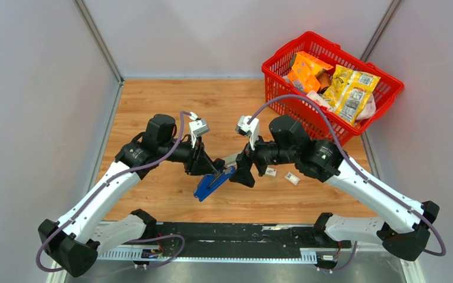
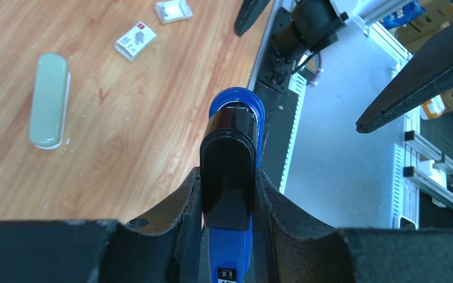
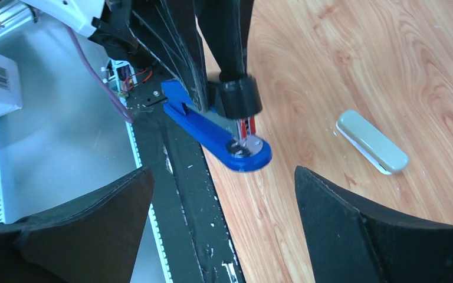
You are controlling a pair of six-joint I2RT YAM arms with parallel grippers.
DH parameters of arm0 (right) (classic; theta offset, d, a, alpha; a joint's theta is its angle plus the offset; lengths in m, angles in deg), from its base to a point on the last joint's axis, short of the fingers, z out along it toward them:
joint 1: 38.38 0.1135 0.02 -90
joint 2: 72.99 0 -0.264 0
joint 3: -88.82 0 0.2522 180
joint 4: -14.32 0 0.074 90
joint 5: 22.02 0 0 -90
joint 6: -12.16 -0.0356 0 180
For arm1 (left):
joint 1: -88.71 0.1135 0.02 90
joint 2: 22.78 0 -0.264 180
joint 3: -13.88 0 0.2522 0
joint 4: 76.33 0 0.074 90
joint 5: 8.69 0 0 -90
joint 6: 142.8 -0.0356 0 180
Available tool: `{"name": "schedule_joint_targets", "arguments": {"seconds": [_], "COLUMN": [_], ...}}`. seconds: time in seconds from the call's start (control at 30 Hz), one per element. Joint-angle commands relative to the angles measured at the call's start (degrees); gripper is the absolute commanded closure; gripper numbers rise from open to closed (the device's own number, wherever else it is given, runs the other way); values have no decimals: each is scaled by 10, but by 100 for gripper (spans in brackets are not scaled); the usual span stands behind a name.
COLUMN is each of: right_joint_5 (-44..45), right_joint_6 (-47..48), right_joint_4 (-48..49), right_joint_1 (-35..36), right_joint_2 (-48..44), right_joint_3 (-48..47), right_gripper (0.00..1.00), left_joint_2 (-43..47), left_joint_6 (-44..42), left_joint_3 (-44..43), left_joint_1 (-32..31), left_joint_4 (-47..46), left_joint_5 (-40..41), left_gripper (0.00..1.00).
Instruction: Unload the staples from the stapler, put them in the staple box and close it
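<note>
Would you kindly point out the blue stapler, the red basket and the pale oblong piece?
blue stapler (image 3: 203, 131): right wrist view, blue base.
red basket (image 1: 274, 82): top view, mesh side wall.
pale oblong piece (image 2: 49, 100): left wrist view, its middle.

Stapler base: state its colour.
The stapler base is blue, clearest in the right wrist view.
</note>
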Motion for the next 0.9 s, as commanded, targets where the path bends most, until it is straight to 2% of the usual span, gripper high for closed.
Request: {"name": "schedule_joint_targets", "arguments": {"seconds": [0.0, 0.33, 0.47, 0.57, 0.73, 0.87], "right_joint_5": [-61, -83, -97, -119, -148, -166], "right_joint_6": [18, 36, 36, 38, 39, 40], "right_joint_4": [23, 28, 32, 33, 37, 40], "right_joint_1": [4, 4, 4, 4, 4, 4], "right_joint_2": [18, 51, 67, 76, 78, 73], "right_joint_3": [-38, -57, -68, -73, -66, -58], "right_gripper": [9, 16, 22, 24, 34, 35], "left_joint_2": [20, 51, 55, 60, 72, 76], "left_joint_6": [-21, -34, -34, -30, -27, -24], "left_joint_3": [-6, -13, -13, -11, -10, -8], "left_joint_1": [-12, -17, -17, -18, -18, -18], "left_joint_4": [-14, -15, -18, -25, -36, -42], "left_joint_5": [-64, -98, -110, -118, -128, -138], "left_gripper": [100, 100, 100, 100, 100, 100]}}
